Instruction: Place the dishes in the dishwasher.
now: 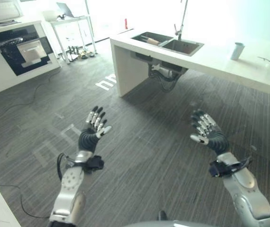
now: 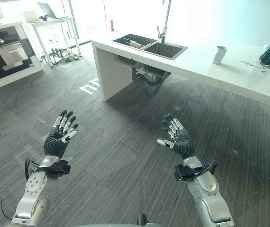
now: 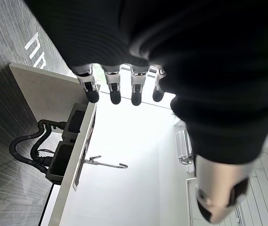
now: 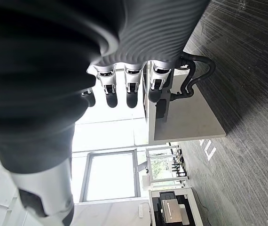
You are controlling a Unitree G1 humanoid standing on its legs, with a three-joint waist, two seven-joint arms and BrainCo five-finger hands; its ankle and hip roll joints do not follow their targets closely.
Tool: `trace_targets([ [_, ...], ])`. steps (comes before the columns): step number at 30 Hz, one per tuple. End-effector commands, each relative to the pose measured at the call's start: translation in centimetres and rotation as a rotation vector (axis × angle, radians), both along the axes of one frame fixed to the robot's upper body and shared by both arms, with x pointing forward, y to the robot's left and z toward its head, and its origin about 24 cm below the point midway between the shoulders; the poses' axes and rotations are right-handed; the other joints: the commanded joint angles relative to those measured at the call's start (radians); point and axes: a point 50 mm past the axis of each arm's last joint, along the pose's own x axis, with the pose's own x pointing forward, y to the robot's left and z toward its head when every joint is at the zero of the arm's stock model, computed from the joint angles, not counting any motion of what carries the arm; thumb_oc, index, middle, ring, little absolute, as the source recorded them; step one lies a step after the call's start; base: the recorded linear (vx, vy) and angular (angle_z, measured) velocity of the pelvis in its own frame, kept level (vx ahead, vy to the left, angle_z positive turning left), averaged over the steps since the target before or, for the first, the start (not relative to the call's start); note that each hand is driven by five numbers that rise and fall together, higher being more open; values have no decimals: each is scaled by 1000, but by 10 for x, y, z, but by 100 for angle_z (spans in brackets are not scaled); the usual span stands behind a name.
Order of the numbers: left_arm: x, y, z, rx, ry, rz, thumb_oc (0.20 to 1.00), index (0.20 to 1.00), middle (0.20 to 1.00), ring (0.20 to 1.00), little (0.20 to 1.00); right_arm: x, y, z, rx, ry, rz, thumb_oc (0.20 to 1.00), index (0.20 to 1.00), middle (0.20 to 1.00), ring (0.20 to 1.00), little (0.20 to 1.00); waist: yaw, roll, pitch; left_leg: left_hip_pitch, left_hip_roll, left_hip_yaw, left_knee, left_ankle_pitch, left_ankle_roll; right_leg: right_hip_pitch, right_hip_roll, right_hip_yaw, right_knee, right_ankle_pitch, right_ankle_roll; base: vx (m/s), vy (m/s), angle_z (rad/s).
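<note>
Both of the robot's hands were raised over the dark striped floor, well short of the white counter ahead. The left hand stood with its fingers straight and spread, holding nothing; the right hand matched it, fingers extended and thumb out to the side, also empty. The dishes lay far beyond both hands: a pale item, too small to tell apart, rested in the left basin of the double sink set into the counter, under a tall faucet, and a light cup stood upright on the countertop to the right of the sink, apart from it. Dark pipes hung below the sink. A built-in oven sat in the white cabinet at far left, beside a small table.
</note>
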Motion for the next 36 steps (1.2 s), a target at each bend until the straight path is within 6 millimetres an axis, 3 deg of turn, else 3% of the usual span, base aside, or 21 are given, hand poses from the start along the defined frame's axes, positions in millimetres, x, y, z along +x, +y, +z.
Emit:
trace_targets([
  [1,8,0,24,27,-137,-25,1000,1000,1000,1000,1000,11,1,24,19,-140,-5,1000,1000,1000,1000,1000,-1,29,10,-42,-9,-1,-22,10,9,106,-4,16,0,-117,76,0,0,0],
  [31,5,-1,25,-26,-153,-46,1000,1000,1000,1000,1000,10,7,27,18,-171,32,1000,1000,1000,1000,1000,-6,37,14,-23,14,9,-22,22,-6,121,28,21,6,-137,50,3,-37,0],
  [34,4,0,24,-37,-155,-34,1000,1000,1000,1000,1000,10,7,27,12,-172,48,1000,1000,1000,1000,1000,-10,26,25,-40,21,29,61,5,-19,122,30,35,14,-139,38,0,-81,-2],
  [36,4,1,26,-40,-172,-26,1000,1000,1000,1000,1000,11,5,30,11,-178,69,1000,1000,1000,1000,1000,-12,-5,49,-136,38,72,294,-17,-27,110,13,42,38,-137,18,-60,-151,-3],
])
